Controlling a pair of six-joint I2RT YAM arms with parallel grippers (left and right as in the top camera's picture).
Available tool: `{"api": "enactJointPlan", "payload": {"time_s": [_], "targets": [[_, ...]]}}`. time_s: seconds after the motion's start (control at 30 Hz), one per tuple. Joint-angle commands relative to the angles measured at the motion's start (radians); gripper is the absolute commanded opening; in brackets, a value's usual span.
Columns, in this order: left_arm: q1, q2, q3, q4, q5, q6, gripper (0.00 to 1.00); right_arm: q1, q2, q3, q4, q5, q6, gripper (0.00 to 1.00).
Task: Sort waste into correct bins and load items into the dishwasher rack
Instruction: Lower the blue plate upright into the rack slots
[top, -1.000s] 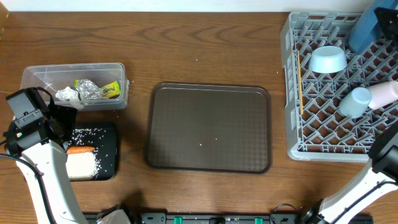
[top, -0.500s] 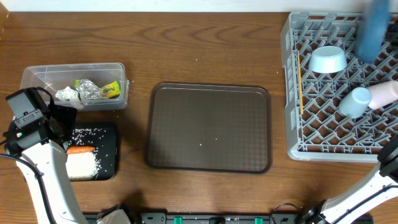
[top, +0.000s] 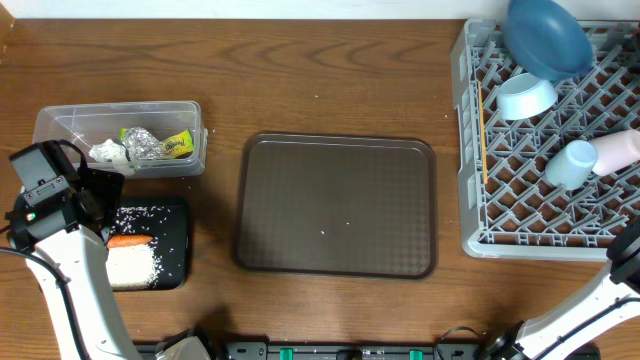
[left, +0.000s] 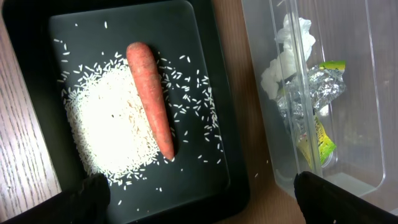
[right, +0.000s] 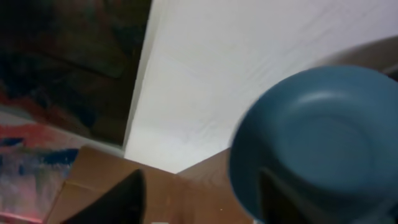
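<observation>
The left tool (left: 211, 202) hangs above the black tray (top: 175, 215), its fingers wide apart and holding nothing. In that tray lies a heap of rice (left: 112, 130), loose grains scattered round it, with the carrot (left: 150, 99) lying across the heap. Just beside the tray stands the clear tub (top: 60, 118), which holds the crumpled wrapper (top: 135, 145) and the yellow-green packet (top: 178, 146), side by side.

The brown tray (top: 335, 205) sits bare in the middle of the worktop (top: 300, 70), well apart from the tub and from the rack (top: 468, 150) on the right.

The dark-blue bowl (top: 545, 38) is at the rack's far edge, tilted with its hollow facing up. In the overhead view its near rim overlaps the small bowl (top: 527, 96) (whether the two touch I cannot tell). A pale-blue cup (top: 572, 163) lies on its side on the lattice, a pinkish cup (top: 618, 150) against it. The chopsticks (top: 482, 135) run along the rack's left wall.

The right tool (right: 199, 202) shows only in its wrist view, blurred. Its two dark fingers stand apart with nothing between them, and the dark-blue bowl fills the frame beyond the right-hand one. Whether that finger touches the bowl I cannot tell.
</observation>
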Motion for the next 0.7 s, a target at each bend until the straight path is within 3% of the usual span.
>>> {"api": "enactJointPlan", "payload": {"time_s": [0.0,0.3,0.47,0.57,0.67], "targets": [[0.006,0.001,0.019,-0.003,-0.002,0.006,0.98,0.031,-0.002,0.001,0.03,-0.048,-0.048,0.75],[0.006,0.001,0.019,-0.003,-0.002,0.006,0.98,0.151,-0.002,0.01,0.053,0.02,-0.059,0.99],[0.006,0.001,0.019,-0.003,-0.002,0.006,0.98,0.217,-0.004,0.013,0.027,0.089,-0.112,0.99],[0.006,0.001,0.019,-0.003,-0.002,0.006,0.98,0.253,-0.028,0.013,-0.138,0.186,-0.241,0.99],[0.006,0.001,0.019,-0.003,-0.002,0.006,0.98,0.295,-0.083,0.027,-0.463,0.404,-0.5,0.99]]}}
